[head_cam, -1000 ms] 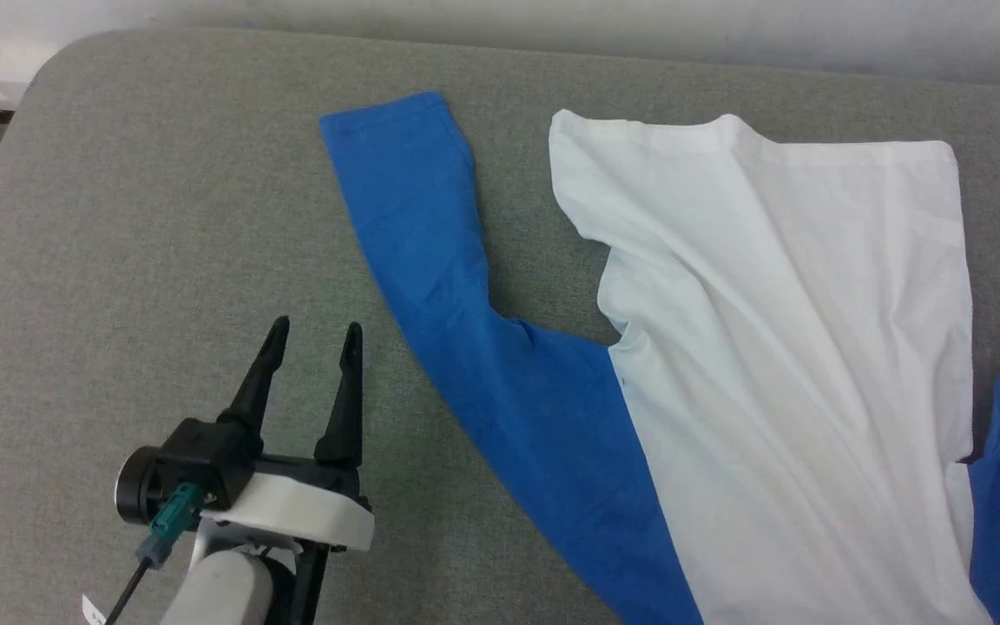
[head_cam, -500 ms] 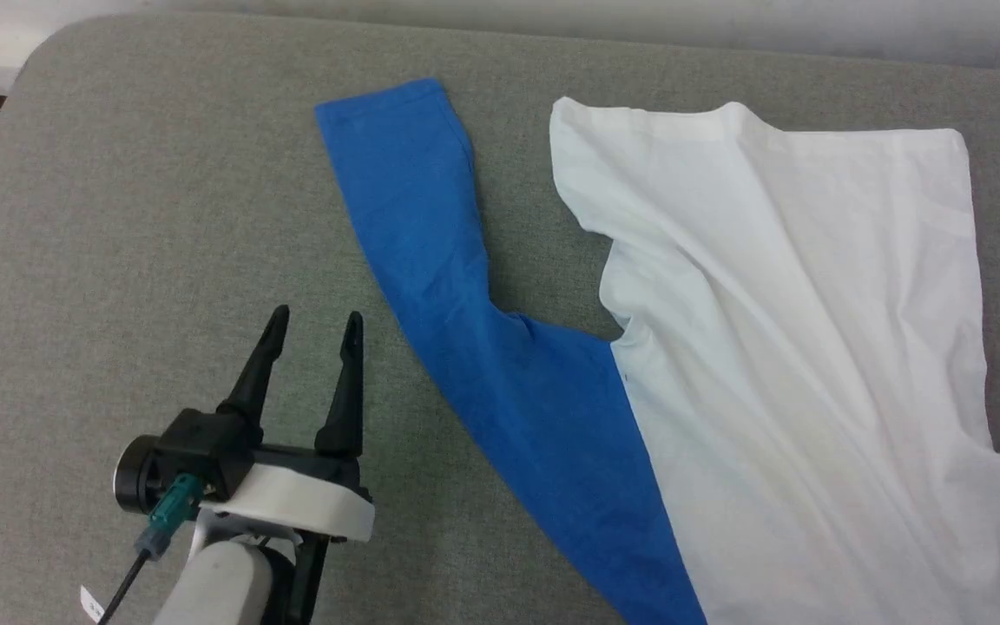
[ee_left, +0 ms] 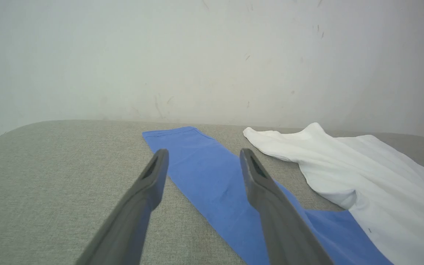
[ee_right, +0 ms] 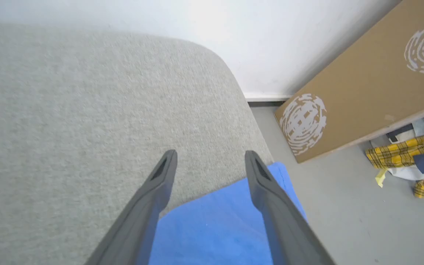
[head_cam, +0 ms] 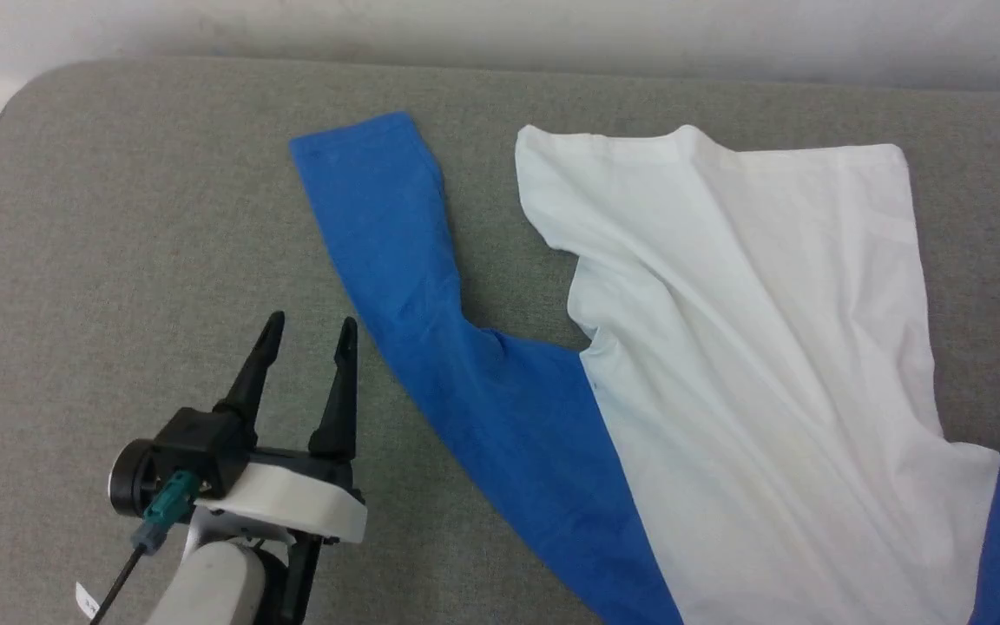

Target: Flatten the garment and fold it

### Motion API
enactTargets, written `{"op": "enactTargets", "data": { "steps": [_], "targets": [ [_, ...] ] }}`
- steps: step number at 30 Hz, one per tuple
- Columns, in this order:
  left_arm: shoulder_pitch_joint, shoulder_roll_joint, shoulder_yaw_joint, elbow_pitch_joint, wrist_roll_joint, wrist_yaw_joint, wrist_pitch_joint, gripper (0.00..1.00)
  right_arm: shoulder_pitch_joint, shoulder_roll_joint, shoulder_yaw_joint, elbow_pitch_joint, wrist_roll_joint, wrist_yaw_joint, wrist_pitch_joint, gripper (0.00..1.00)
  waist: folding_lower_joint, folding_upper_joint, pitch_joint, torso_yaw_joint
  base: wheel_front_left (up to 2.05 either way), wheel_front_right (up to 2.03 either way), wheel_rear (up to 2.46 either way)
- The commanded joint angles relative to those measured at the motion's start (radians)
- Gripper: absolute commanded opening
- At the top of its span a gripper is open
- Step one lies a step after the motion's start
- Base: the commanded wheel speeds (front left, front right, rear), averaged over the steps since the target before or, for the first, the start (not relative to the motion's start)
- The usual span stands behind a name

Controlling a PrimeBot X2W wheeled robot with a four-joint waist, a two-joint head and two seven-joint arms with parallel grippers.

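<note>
1. Two long dark fingers of the left gripper point(head_cam: 311, 321) stand apart with nothing between them. It is low on the left of the head view, over the grey woven-fabric tabletop point(head_cam: 118, 217), near the cloth but clear of it.
2. Just right of it is the garment point(head_cam: 752, 347), a large thin T-shirt with a white body panel and royal-blue sleeves. It lies spread on the tabletop, wrinkled, with creases running diagonally across the white. More blue shows at the lower right edge.
3. One long blue sleeve point(head_cam: 378, 226) lies flat and runs from the white panel up and left toward the far edge. Its hemmed cuff is farthest out, and a wedge of bare tabletop separates it from the white panel's upper part.
4. Left wrist view: the left gripper point(ee_left: 203, 151) has its fingers spread, the sleeve point(ee_left: 193, 158) shows between and beyond them, and the garment point(ee_left: 363, 184) shows white off to the right.
5. Right wrist view: the right gripper point(ee_right: 211, 152) has its fingers apart. The garment point(ee_right: 215, 228) shows blue below and between them, by the rounded corner of the tabletop point(ee_right: 68, 92). Cannot tell if the fingers touch it.
6. Beyond that corner are the grey smooth floor point(ee_right: 344, 206), a brown cardboard panel point(ee_right: 363, 84) with white fingerprint-like prints, a yellow plaid cloth heap point(ee_right: 399, 154), and the white wall point(ee_right: 271, 36) farthest back.
</note>
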Motion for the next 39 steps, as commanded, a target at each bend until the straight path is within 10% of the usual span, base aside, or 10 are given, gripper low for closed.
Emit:
{"op": "enactTargets", "data": {
  "steps": [1, 11, 21, 29, 39],
  "targets": [
    [-0.004, 0.010, 0.003, 0.004, -0.004, -0.006, 0.002, 1.00, -0.015, 0.011, 0.026, -0.009, 0.028, -0.002, -0.029, 1.00, 0.0000, -0.0001, -0.042, -0.037, 0.00, 0.00, 0.00],
    [-0.111, 0.094, 0.045, 0.036, -0.067, -0.055, 0.145, 1.00, 0.094, 0.198, 0.308, -0.357, 0.334, -0.002, -0.207, 1.00, 0.0000, -0.0001, -0.052, -0.170, 0.00, 0.00, 0.00],
    [-0.455, 0.276, 0.042, 0.276, -0.145, -0.181, 0.569, 1.00, 0.391, 0.404, 0.446, -0.826, 0.507, -0.002, -0.200, 1.00, 0.0000, -0.0001, 0.069, -0.302, 0.00, 0.00, 0.00],
    [-0.636, 0.392, 0.040, 0.525, -0.151, -0.168, 0.855, 1.00, 0.450, 0.431, 0.505, -0.899, 0.515, -0.002, -0.202, 1.00, 0.0000, -0.0001, 0.143, -0.382, 0.00, 0.00, 0.00],
    [-0.681, 0.449, 0.086, 0.682, -0.165, -0.129, 0.848, 1.00, 0.451, 0.435, 0.509, -0.922, 0.528, -0.002, -0.213, 1.00, 0.0000, -0.0001, 0.194, -0.416, 0.00, 0.00, 0.00]
  ]
}}
